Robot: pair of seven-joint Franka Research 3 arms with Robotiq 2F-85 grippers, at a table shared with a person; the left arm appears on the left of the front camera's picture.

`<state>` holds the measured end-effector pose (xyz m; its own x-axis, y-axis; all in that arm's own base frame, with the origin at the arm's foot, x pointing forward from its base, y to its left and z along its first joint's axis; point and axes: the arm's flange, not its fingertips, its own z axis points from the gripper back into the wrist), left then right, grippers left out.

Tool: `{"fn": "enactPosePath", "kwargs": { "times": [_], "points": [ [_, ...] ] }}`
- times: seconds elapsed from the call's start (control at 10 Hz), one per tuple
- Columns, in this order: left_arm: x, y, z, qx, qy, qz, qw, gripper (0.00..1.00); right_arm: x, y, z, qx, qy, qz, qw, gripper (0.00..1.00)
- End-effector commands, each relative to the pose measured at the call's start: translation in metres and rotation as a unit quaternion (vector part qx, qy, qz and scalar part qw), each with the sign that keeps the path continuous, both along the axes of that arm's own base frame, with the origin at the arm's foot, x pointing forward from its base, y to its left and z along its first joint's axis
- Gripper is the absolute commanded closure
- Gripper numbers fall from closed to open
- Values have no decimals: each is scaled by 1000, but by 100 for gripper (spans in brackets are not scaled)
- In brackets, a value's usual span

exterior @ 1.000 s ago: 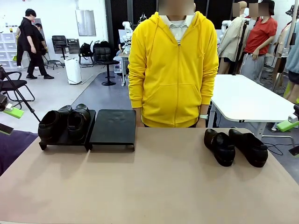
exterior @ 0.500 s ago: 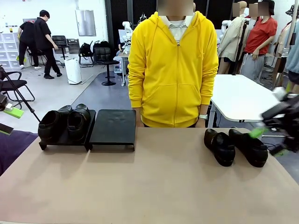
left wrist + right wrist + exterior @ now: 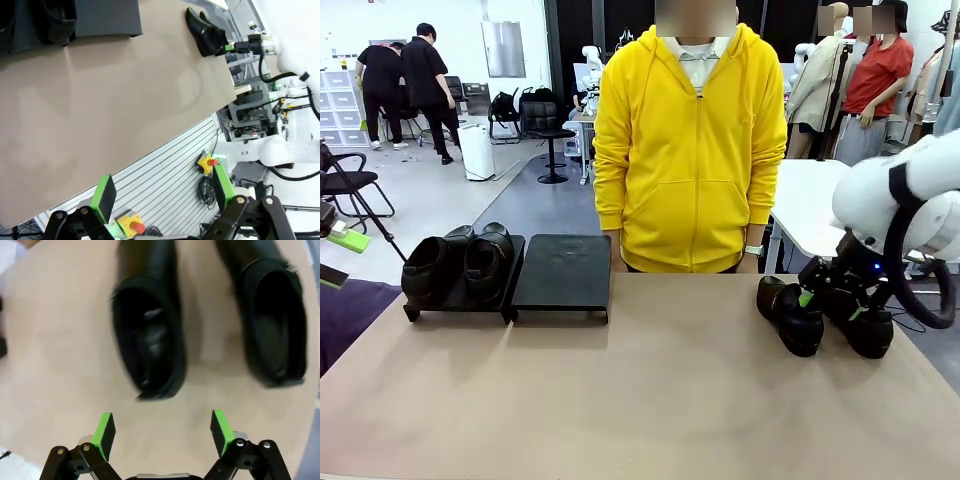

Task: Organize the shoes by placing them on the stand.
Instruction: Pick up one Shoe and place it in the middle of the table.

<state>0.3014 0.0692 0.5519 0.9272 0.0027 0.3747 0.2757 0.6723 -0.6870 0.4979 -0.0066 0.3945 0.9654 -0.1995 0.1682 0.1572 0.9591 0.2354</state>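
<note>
Tan table (image 3: 650, 400) in a busy lab. A person in a yellow hoodie (image 3: 690, 150) stands at the far edge, arms down.

The stand (image 3: 560, 272) is at the left of the front frame. Its left panel carries two shoes (image 3: 460, 265) side by side, heels toward my camera. Its right panel is bare.

The other pair is on the tabletop at the right of the frame, just beside each other: inner shoe (image 3: 788, 315) and outer shoe (image 3: 875, 332).

The right gripper (image 3: 831, 305) is down low at that pair. It sits in front of the gap between them and partly covers the outer shoe. The white right arm (image 3: 905, 195) comes in from the right edge.

On the right wrist cam its pads (image 3: 104, 432) stand wide apart, with nothing between them and bare table beneath. Both shoes lie above the pads in that frame, openings up and heel ends toward the bottom edge, clear of the pads. That frame is a bit blurred.

The left gripper (image 3: 164, 192) also has its jaws apart and is empty. It hangs off the table's edge at the far left of the front frame. Its cam looks across the tabletop, with the stand in the upper left corner. One of the table shoes and the right gripper show at the top, right of centre.
</note>
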Motion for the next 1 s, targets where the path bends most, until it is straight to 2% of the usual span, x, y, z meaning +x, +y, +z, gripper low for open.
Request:
{"fn": "enactPosePath", "kwargs": {
  "times": [0.0,0.1,0.4,0.6,0.8,0.9],
  "points": [
    [-2,4,1,7,0,-8,1000,0,-20,9,49,7,23,-9,1000,0],
    [-2,4,1,7,0,-8,1000,0,0,0,0,0,0,0,1000,0],
    [-2,4,1,7,0,-8,1000,0,-2,-5,9,-1,3,0,1000,0],
    [-2,4,1,7,0,-8,1000,0,36,-8,16,-23,-20,21,999,0],
    [-2,4,1,7,0,-8,1000,0,70,-14,3,-33,-23,14,999,0],
    [-2,4,1,7,0,-8,1000,0,80,-19,-5,-30,-11,22,999,0]
  ]
}}
